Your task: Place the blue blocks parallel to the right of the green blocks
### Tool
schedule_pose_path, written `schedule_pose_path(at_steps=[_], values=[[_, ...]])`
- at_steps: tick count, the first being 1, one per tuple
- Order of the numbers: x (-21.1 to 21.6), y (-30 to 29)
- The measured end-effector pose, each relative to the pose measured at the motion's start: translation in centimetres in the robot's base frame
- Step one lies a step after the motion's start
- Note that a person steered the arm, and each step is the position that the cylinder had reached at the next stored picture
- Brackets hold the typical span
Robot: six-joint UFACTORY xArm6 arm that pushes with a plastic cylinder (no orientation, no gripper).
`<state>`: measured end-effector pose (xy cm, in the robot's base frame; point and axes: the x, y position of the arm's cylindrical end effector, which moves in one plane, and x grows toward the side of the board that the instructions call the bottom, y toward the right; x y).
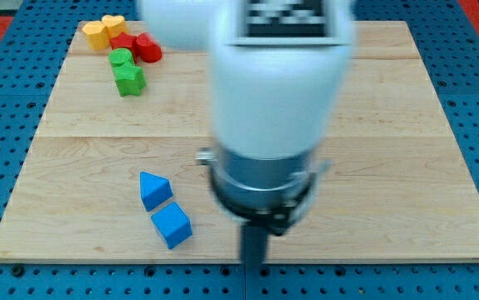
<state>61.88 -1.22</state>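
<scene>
Blue triangle block (154,189), blue cube (172,225) near tabletop (406,167) bottom-left; green blocks (127,73) top-left; my tip (253,262) right of cube; no jaws, nothing held; should approach from below, push slowly upward.

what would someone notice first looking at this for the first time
The blurred white arm fills the middle of the view, its dark rod ending at my tip by the board's bottom edge, right of the blue cube and blue triangular block. Yellow blocks, red blocks and green blocks huddle at the wooden board's top-left corner.
</scene>
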Motion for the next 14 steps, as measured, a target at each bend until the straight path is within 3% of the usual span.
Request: schedule_pose_path(at_steps=[2, 3, 10, 14], values=[[-2.7, -10.4], [-5.1, -11.3], [-15.7, -8.9], [-26.1, -8.9]])
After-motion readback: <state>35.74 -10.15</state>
